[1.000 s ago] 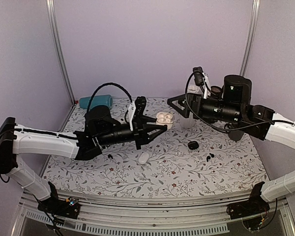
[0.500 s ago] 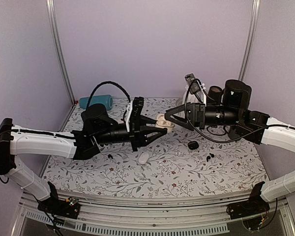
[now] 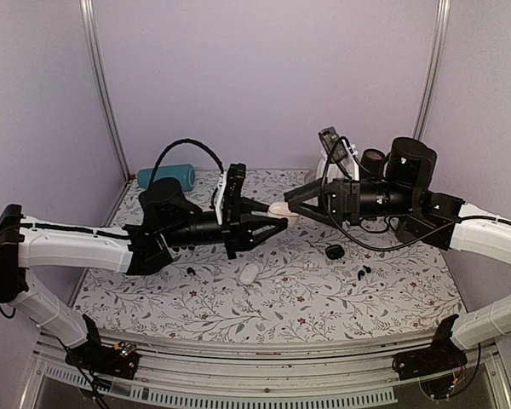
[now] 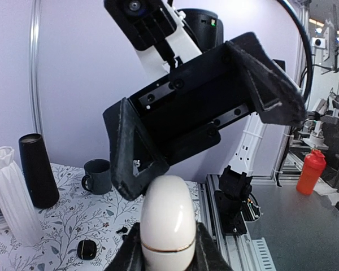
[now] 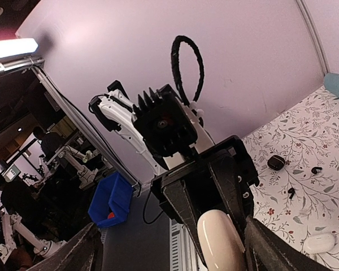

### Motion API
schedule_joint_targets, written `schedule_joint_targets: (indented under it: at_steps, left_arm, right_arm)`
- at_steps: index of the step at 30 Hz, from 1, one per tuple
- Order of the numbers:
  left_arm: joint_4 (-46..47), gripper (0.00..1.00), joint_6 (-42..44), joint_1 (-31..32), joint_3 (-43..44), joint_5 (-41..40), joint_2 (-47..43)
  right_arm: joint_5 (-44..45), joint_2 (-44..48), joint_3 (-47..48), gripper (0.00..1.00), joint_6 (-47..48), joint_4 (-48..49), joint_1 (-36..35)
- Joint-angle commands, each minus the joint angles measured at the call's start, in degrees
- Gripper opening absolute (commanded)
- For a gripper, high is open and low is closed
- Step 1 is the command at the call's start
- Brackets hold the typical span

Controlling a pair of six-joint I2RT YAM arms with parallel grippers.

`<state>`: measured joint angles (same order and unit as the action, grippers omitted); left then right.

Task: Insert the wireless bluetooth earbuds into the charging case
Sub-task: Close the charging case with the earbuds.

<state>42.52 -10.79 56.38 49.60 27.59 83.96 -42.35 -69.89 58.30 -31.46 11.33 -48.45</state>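
Note:
My left gripper (image 3: 277, 220) is shut on a cream pebble-shaped charging case (image 3: 281, 210), held in the air above the table's middle. In the left wrist view the case (image 4: 165, 214) looks closed, with a thin gold seam. My right gripper (image 3: 291, 204) is open, its fingers spread on either side of the case's far end; its wrist view shows the case (image 5: 219, 240) between them. Tiny black earbuds (image 3: 364, 271) lie on the table right of centre, and more earbuds (image 3: 190, 270) lie under my left arm.
A small black case (image 3: 334, 251) and a white case (image 3: 249, 273) lie on the floral table. A teal cylinder (image 3: 165, 176) lies at the back left. A white ribbed vase (image 4: 8, 197), a black cylinder (image 4: 38, 169) and a dark mug (image 4: 97, 175) stand at the back right.
My right gripper has swung left and down until its open fingers flank the case. The right gripper has pushed the case shut; its open wells showed earlier and now it looks closed.

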Motion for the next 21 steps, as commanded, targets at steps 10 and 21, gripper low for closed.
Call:
schedule_joint_targets:
  at_steps: [10, 21]
  left_arm:
    - [2.54, 0.0, -4.29, -2.18, 1.1, 2.73, 1.52]
    - [6.4, 0.0, -14.06, -3.87, 3.89, 8.88, 3.92]
  right_arm:
    - [11.6, 4.67, -2.64, 0.69, 5.06, -4.7, -0.01]
    - [12.64, 3.69, -5.24, 0.56, 6.83, -1.13, -1.17]
